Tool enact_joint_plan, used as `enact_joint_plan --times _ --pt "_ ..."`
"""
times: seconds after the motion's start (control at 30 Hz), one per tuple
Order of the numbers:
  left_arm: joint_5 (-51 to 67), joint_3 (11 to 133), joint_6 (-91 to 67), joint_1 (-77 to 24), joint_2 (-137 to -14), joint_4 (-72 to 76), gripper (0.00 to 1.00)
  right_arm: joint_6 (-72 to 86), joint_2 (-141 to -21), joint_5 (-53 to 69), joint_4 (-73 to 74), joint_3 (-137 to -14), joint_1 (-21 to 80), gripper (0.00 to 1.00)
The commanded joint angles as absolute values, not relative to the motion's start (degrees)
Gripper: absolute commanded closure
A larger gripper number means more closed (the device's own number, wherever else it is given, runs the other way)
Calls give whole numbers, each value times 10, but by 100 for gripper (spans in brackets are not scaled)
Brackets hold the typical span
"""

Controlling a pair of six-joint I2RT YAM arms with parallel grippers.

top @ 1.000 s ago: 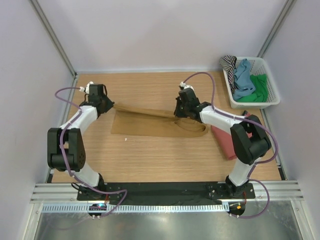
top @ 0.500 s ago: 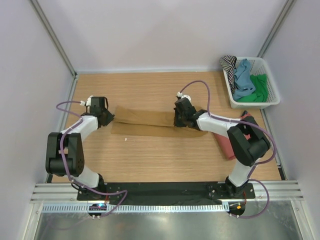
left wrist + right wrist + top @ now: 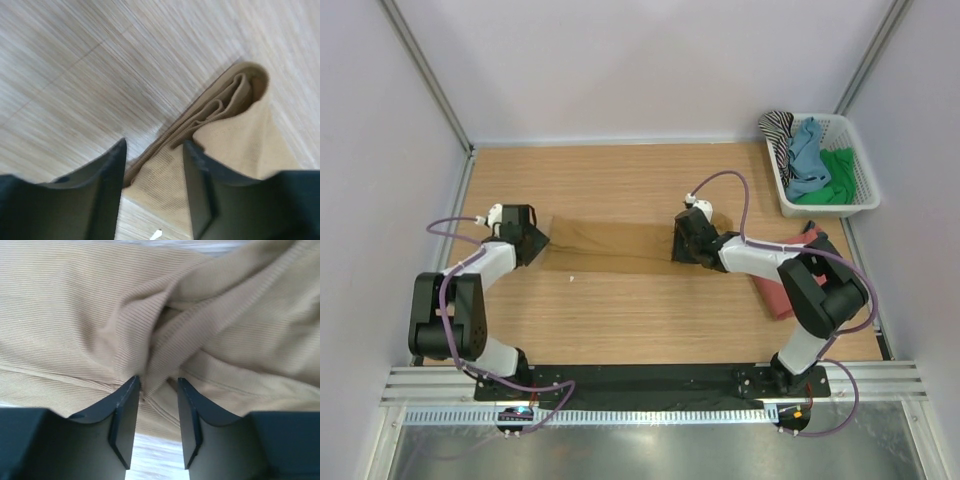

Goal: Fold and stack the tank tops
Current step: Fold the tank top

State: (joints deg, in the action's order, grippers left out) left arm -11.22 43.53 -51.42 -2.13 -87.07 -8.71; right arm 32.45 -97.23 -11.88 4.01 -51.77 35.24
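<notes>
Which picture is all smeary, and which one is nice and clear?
Left wrist view: smeary, the wooden table looks streaky and the folded edge of the brown shirt looks soft. Right wrist view: clear, you can see the tiny ribs in the cloth. Top view: clear and evenly lit, with no glare.

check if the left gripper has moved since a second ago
Yes. In the top view the left gripper has shifted toward the near edge, away from the table's back edge, ending at the left end of the ochre tank top.
</notes>
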Motion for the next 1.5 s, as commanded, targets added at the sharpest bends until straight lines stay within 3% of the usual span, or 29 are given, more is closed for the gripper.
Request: enact_joint_plan --times 0.0,0.23,0.43,0.6,0.93,1.13,1.37,1.43,1.47 --pt "-162 416 -525 -20 -812 -64 47 325 -924 -158 46 -518 354 56" --pt "-160 403 -524 -20 -744 -68 44 320 -882 -183 71 -523 353 48" --pt "-63 437 -506 -21 -786 -33 47 316 -896 -221 118 -567 318 46" --pt "-2 466 -502 -31 -845 12 67 309 -932 -235 148 -612 274 34" --pt "-14 463 -503 -45 -896 21 99 306 -1060 -259 232 -790 214 29" --pt "-57 441 -512 -45 -896 2 100 308 -1147 -270 322 -902 214 32" --pt "-80 435 -518 -46 -881 -11 100 323 -1165 -266 330 -892 214 39" --pt "-83 434 -518 -46 -876 -11 100 324 -1160 -258 322 -880 214 46" --pt "-83 434 -518 -45 -873 -11 100 324 -1158 -256 313 -875 214 58"
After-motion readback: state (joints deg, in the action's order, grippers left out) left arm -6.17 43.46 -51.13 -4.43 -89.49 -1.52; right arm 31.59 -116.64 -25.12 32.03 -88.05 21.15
